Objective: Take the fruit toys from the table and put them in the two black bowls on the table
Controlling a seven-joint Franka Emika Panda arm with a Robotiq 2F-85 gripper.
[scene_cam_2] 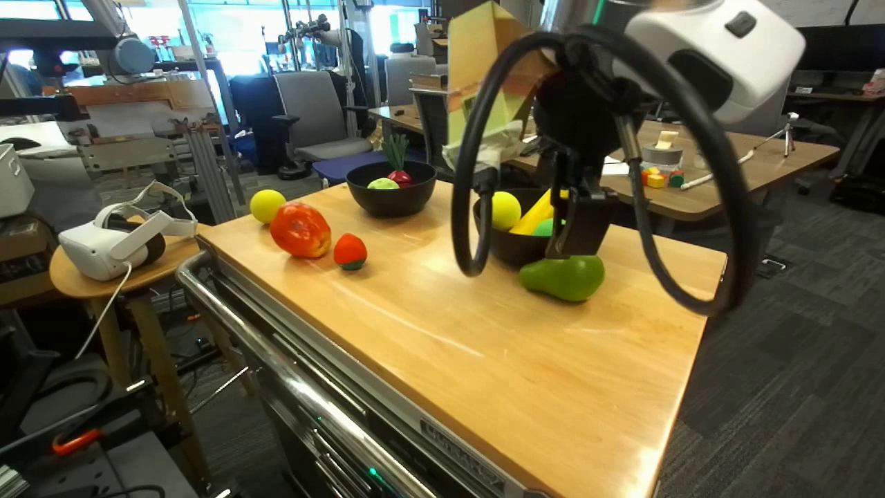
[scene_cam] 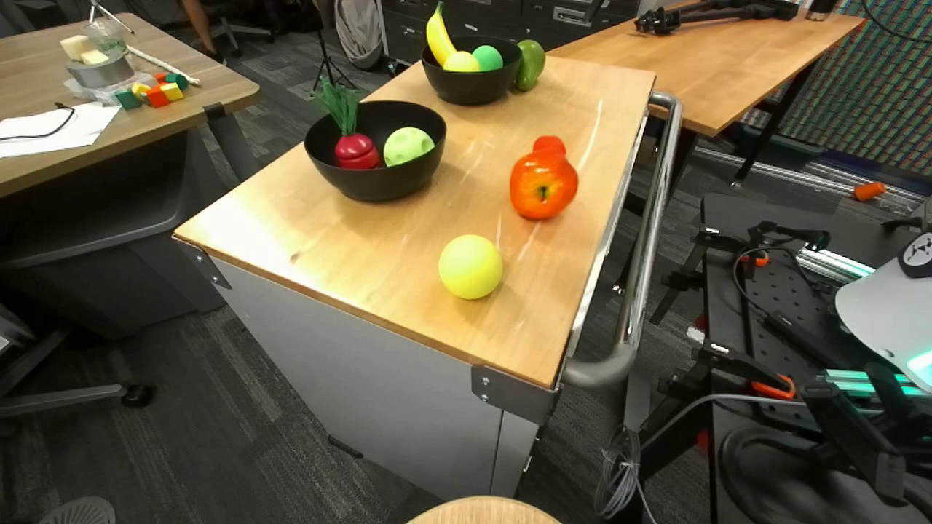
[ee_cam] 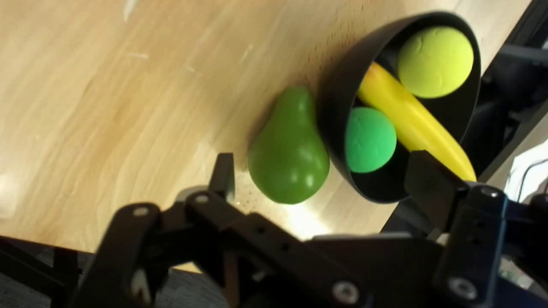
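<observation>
My black gripper [ee_cam: 322,164] hangs spread above the glossy green plastic pear [ee_cam: 291,149], whose long axis runs up the wrist view, narrow end topmost.

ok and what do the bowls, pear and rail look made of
Bowls: probably plastic, matte, their black walls showing only soft sheen. Pear: likely plastic, glossy, with small bright highlights; could be painted foam. Rail: looks like polished metal, silvery with mirror-like streaks.

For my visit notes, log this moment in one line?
gripper: open, empty | pear: on table, beside one bowl | in that bowl: banana, green ball, yellow ball | next, likely: grasp pear
</observation>
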